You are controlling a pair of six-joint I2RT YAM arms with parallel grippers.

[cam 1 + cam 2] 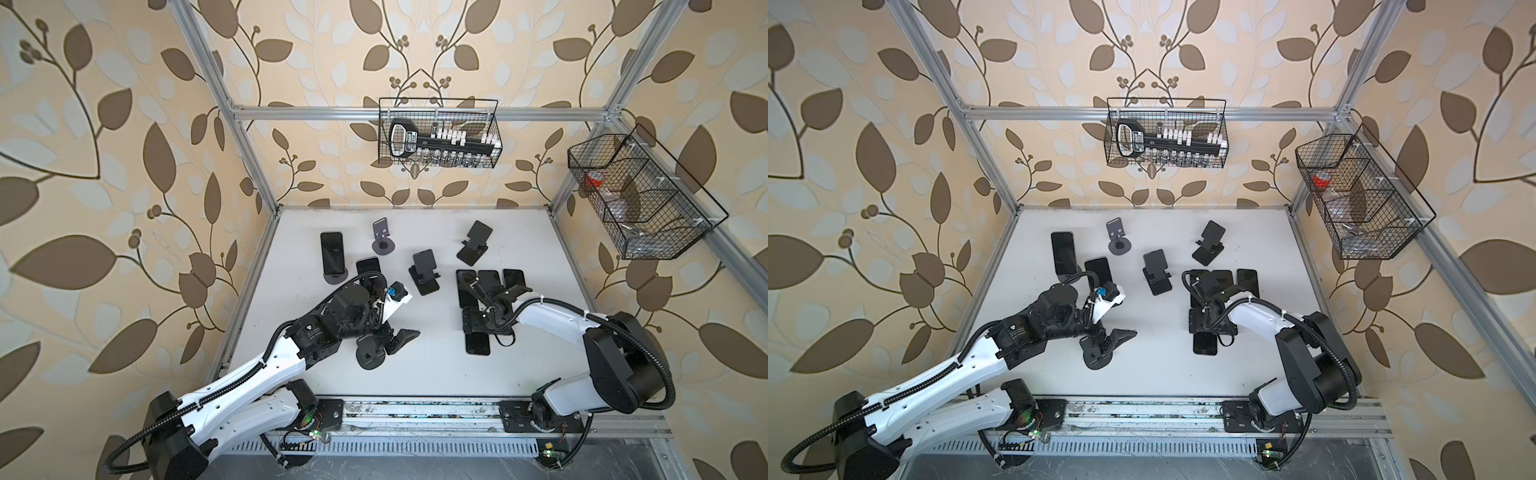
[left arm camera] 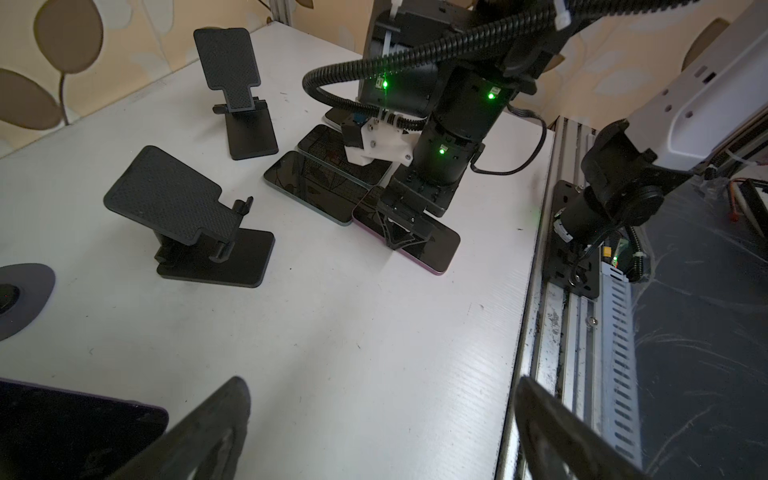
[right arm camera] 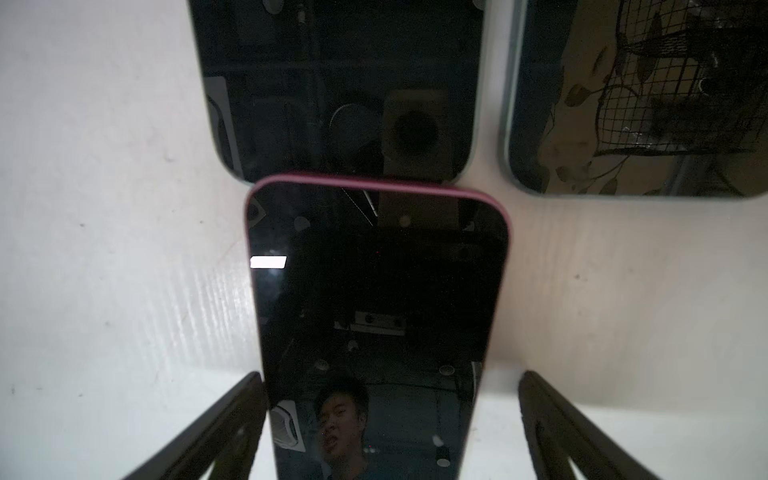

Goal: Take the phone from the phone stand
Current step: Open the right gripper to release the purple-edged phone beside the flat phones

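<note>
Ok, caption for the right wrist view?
Open right gripper straddles a pink-edged phone lying on the white table, two more phones beyond.

Glossy glass phone (image 3: 374, 291) lies on matt, faintly ribbed white table (image 3: 104, 208).

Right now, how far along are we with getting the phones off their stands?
Done: several dark phones lie flat on the white table, and two black folding stands sit empty. In hand: the right gripper, fingers open, straddles the pink-edged phone, lying flat. Remaining: at least the black phone leaning on its round-based stand.
</note>
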